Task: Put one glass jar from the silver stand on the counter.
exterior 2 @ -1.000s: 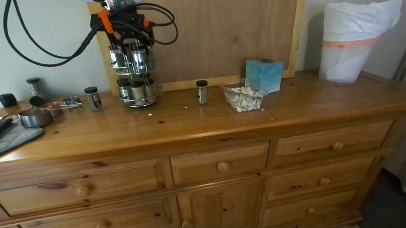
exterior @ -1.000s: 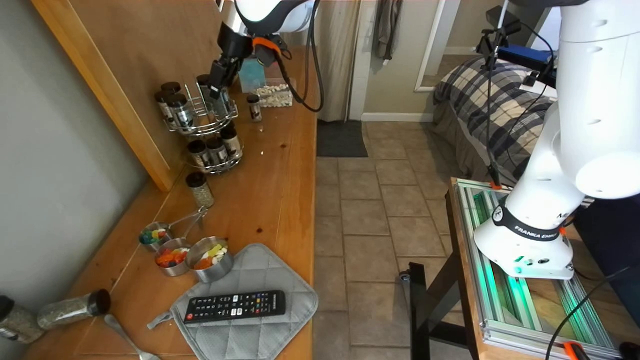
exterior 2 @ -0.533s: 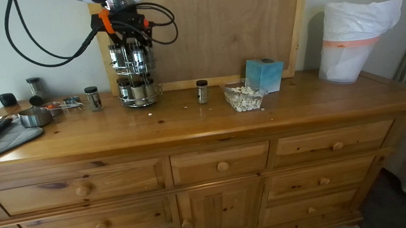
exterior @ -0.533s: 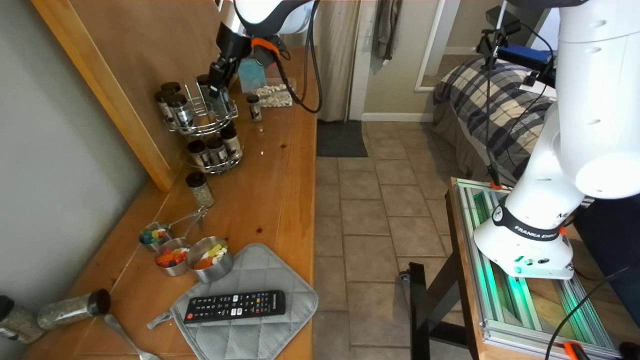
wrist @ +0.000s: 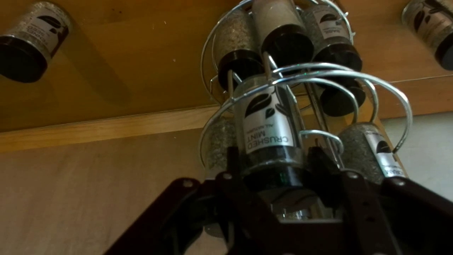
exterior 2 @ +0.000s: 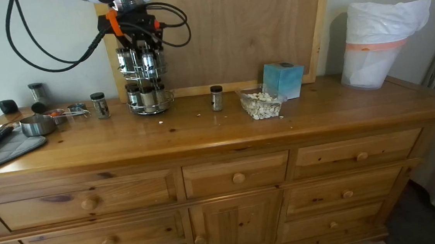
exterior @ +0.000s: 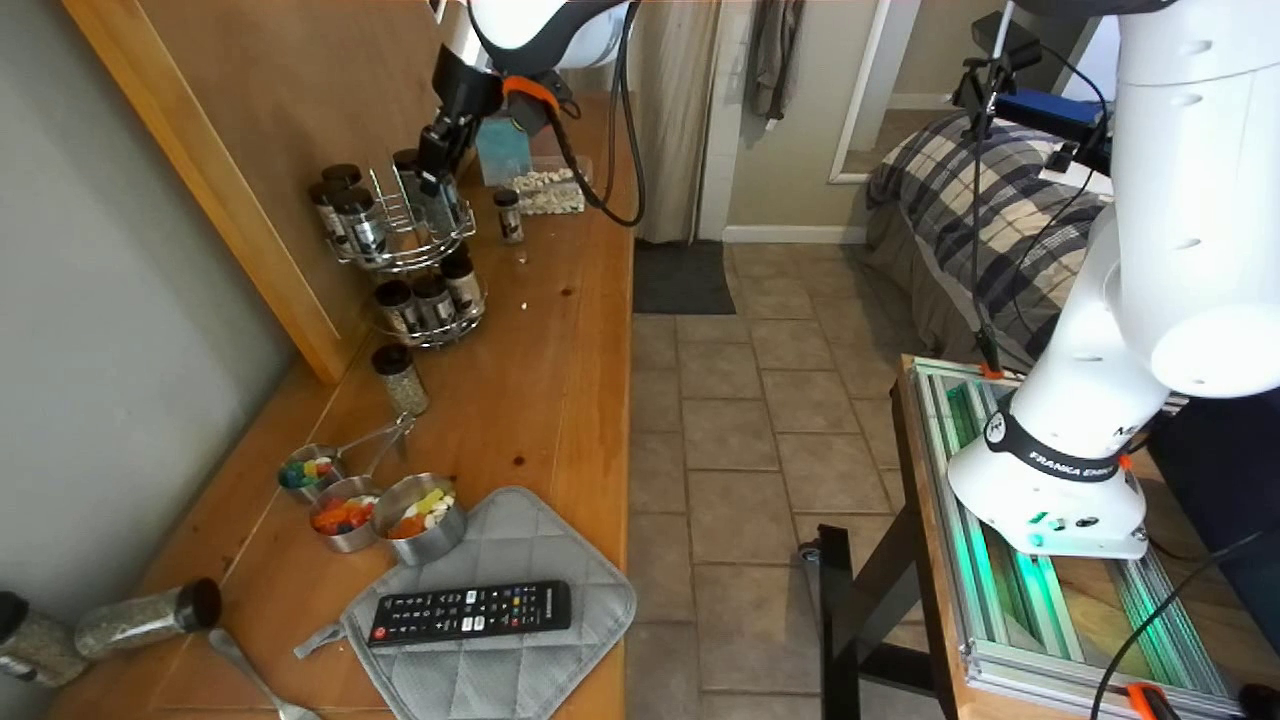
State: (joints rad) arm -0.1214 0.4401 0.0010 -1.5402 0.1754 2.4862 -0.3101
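Note:
The silver stand (exterior 2: pixel 153 111) rises in two tiers at the back of the wooden counter (exterior 2: pixel 203 136), with dark-capped glass jars in both tiers. My gripper (wrist: pixel 273 150) has its fingers on either side of the cap end of the glass jar labelled crushed mint (wrist: pixel 269 124), closing on it. That jar still sits within the upper tier's wire ring (wrist: pixel 385 82). In both exterior views the gripper (exterior: pixel 432 178) reaches down onto the upper tier. Neighbouring jars (wrist: pixel 370 152) stand close beside the fingers. The fingers partly cover the mint jar's cap.
Single jars stand on the counter to either side of the stand, a jar (exterior 2: pixel 217 98) and another jar (exterior 2: pixel 101 106). A clear box of pale bits (exterior 2: pixel 261 106), a blue tissue box (exterior 2: pixel 284 81), metal cups (exterior: pixel 420 540) and a remote (exterior: pixel 470 612) lie farther off. Behind rises a wooden panel (exterior 2: pixel 234 39).
My gripper's fingers have drawn together around the jar's cap end. The arm has hardly moved, and the stand and other jars have stayed in place.

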